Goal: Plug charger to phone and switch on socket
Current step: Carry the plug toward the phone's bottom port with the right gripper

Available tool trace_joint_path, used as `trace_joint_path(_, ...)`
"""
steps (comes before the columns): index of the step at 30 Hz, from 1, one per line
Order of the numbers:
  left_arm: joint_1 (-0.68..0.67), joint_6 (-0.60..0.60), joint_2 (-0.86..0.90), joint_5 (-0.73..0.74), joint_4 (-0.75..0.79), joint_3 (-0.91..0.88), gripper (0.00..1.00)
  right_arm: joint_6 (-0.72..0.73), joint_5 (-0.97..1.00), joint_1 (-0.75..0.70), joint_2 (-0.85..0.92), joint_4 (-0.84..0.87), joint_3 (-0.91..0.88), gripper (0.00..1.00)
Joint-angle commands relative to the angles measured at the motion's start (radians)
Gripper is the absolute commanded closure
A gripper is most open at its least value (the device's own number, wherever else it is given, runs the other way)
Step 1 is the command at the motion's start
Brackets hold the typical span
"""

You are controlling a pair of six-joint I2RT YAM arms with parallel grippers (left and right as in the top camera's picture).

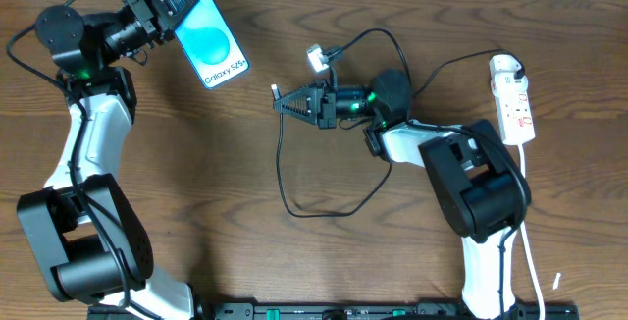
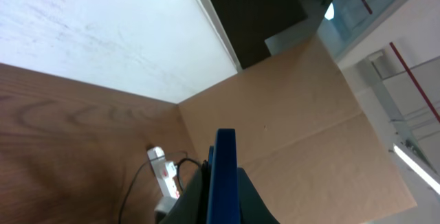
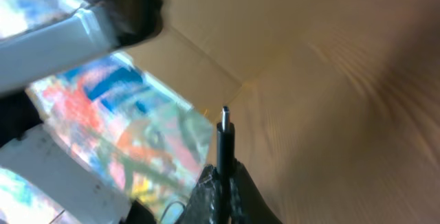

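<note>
The phone [image 1: 211,37], its blue screen facing up, is held off the table at the far left by its top end; my left gripper [image 1: 183,4] is shut on it. From the left wrist the phone [image 2: 223,157] shows edge-on between the dark fingers of the left gripper [image 2: 223,186]. My right gripper [image 1: 287,102] is at mid-table, pointing left, shut on the charger [image 1: 281,163] just behind its connector tip. That tip [image 3: 224,133] sticks up past the right gripper [image 3: 223,181]. The white socket [image 1: 513,98] lies at the far right, also seen as the socket [image 2: 165,172] in the left wrist view.
The charger's black cable loops over the table below and above the right gripper, with the gripper's small white wrist camera near the middle back. The socket's white cord [image 1: 530,232] runs down the right side toward the front edge.
</note>
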Motion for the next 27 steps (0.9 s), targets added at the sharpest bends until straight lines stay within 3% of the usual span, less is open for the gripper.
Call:
trace_joint_path(1,0.003,-0.016,-0.030,0.006,0.014,0.021,0.93,0.209,-0.041,-0.001,0.013,0.138,0.011,0.99)
trace_joint_path(10,0.000,-0.002,-0.029,0.037,0.013,0.021,0.92,0.241,-0.081,0.018,0.013,0.070,0.012,0.99)
trace_joint_path(17,-0.035,0.060,-0.029,0.099,-0.013,0.021,0.93,0.242,-0.083,0.066,0.013,0.125,0.013,0.99)
trace_joint_path(27,-0.058,0.326,-0.029,0.034,-0.413,0.021,0.93,0.253,-0.125,0.110,0.013,0.163,0.058,0.99)
